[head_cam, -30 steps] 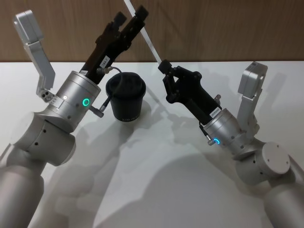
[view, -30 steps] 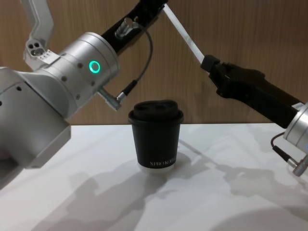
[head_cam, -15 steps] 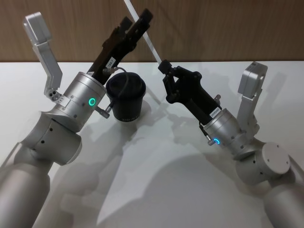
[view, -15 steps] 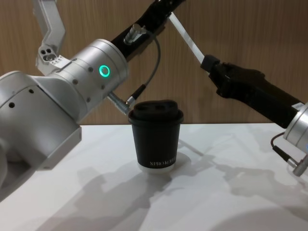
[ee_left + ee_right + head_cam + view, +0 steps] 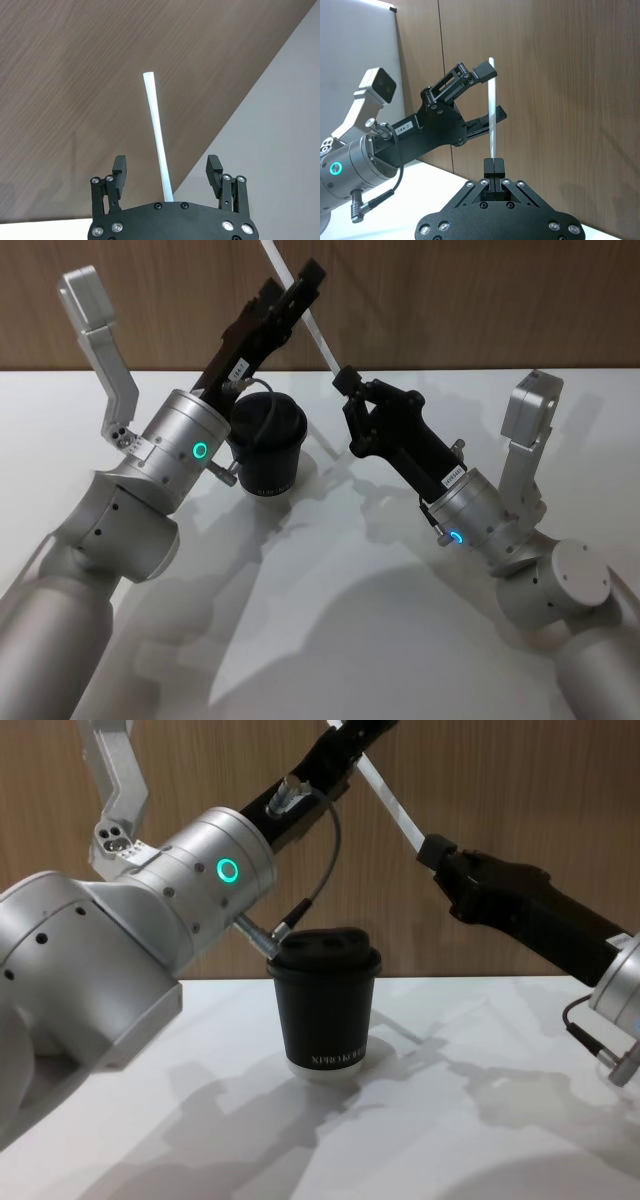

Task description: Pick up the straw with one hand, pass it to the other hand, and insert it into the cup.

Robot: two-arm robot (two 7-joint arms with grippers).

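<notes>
Right gripper (image 5: 347,375): raised above the tabletop (image 5: 330,590), to the right of the cup (image 5: 265,445). Fingers pressed together on the lower end of the straw (image 5: 320,335). Right wrist view confirms it: gripper (image 5: 492,162) clamped, straw (image 5: 491,110) rising straight out of the closed tips.

Straw: held in the air, tilted. From the right gripper's tips it slants up and toward the robot's left, with its upper end in front of the wood wall (image 5: 450,300). In the chest view the straw (image 5: 393,805) lies above the cup (image 5: 325,1005) and to its right, well clear of the lid.

Left gripper (image 5: 292,278): raised high, above and behind the cup, reaching to the straw's upper part. Fingers spread. In the left wrist view the gripper (image 5: 166,169) straddles the straw (image 5: 157,135), with a gap on each side. It appears not to touch, though the head view cannot settle that.

Cup: upright on the tabletop, lid on, just beside the left wrist.
</notes>
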